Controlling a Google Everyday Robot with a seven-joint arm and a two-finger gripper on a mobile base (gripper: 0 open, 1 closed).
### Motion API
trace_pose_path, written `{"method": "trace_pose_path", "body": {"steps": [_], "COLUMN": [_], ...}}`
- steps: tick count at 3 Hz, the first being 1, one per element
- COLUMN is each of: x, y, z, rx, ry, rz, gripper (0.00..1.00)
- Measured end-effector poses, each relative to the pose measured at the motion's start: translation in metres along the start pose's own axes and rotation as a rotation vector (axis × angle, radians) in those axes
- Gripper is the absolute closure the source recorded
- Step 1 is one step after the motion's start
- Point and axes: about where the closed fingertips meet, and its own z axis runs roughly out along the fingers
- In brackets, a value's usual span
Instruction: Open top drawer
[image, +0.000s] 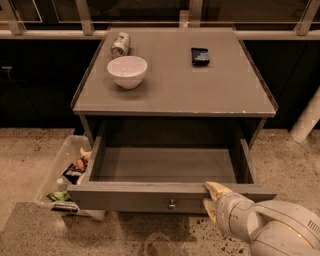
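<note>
Gripper (212, 197) sits at 5 o'clock in the camera view, on the top lip of the drawer front, right of the knob. Clamped or let go: cannot tell.

Grey cabinet (200, 90) fills the centre, flat top from 10 to 2 o'clock. Top drawer (130, 197) is pulled well out toward 6 o'clock and the inside looks empty. Only 1 drawer shows. Clear plastic bin (60, 160) of packets is on the floor at 8 o'clock, just beside the drawer's left wall. White bowl (127, 70) is on the cabinet top at 11 o'clock, with a can (120, 44) lying on its side behind it. Dark packet (200, 56) is at 1 o'clock. Knob (172, 203) is small and round, at the centre of the drawer front.

Judgement: the open looks about done. Any last pull should go straight toward 6 o'clock and slowly. The contact is off-centre, so a skewed pull could rack the drawer on its runners or swing it into the bin. Stop short of the end of travel. Back away along the same line so the front is not nudged shut.
</note>
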Motion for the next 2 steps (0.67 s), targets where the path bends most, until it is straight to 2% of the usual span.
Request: {"method": "trace_pose_path", "body": {"steps": [2], "x": [-0.0018], "y": [0.0038], "z": [-0.0025], "rx": [-0.009], "ry": [-0.003], "rz": [0.002], "gripper": [1.0]}}
